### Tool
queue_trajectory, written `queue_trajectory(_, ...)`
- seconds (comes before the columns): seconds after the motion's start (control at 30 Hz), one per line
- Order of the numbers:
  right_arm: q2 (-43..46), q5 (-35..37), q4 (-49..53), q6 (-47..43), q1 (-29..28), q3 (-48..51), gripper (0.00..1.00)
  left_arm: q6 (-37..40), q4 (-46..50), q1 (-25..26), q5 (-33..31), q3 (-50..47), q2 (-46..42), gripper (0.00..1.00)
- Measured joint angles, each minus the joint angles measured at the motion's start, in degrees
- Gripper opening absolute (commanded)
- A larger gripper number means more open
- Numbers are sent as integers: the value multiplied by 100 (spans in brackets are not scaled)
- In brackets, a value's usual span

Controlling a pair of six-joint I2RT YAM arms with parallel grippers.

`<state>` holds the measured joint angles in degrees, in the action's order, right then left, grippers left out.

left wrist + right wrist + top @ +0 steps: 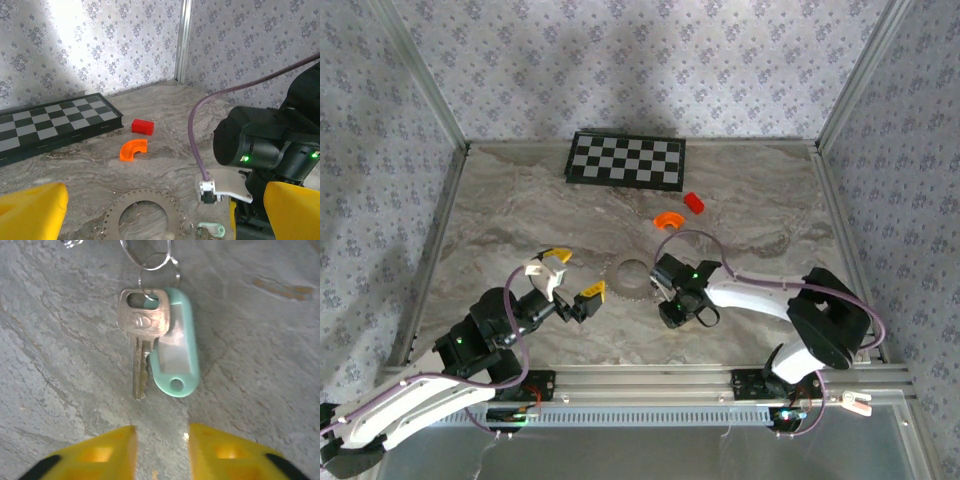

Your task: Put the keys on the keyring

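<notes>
Starting left: left gripper [575, 275] jaws gape wide, empty. The perforated metal disc [116, 216] is cut off by the view's edge. Worn key [142, 325] and glossy mint tag [180, 357] lie on the marble table [260, 390], just ahead of the right gripper [161, 434], whose jaws are slightly parted and empty.

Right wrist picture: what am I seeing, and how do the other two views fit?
Two robot arms sit at the table's near edge, each with a two-finger gripper. The top picture looks down from behind them; each wrist picture looks past that arm's yellow fingers. Here the right gripper stands open, empty, just short of a key and mint tag on a small ring. The left gripper is wide open, empty, near a perforated metal disc. Farther back: a chessboard, an orange curved piece, a red block.
</notes>
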<state>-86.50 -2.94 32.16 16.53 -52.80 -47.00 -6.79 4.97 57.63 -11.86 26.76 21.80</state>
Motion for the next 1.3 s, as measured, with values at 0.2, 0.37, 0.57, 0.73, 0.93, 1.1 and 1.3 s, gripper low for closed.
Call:
queue_trajectory(0.2,503,420,42,101,0,144,57,-192,568,0,-682,166,229,100)
queue_trajectory(0.37,1421,608,-74,170,17,601,80,-535,1268,-127,-1467,516,586,100)
queue_trajectory(0.57,2920,909,-315,57,223,1023,100,-909,1803,-507,-1897,667,949,100)
queue_trajectory(0.73,4017,986,-376,-138,769,1176,100,-1156,1921,-1231,-1945,693,1036,100)
queue_trajectory(0.93,5007,1119,-374,-271,1497,1344,100,-1414,2070,-2205,-1709,990,1532,100)
queue_trajectory(1.1,5431,1357,-374,-291,1993,1344,100,-1405,2065,-2516,-1602,1038,1733,100)
queue_trajectory(1.3,5720,1576,-428,-313,2435,1390,100,-1088,1565,-2621,-1773,549,1285,100)
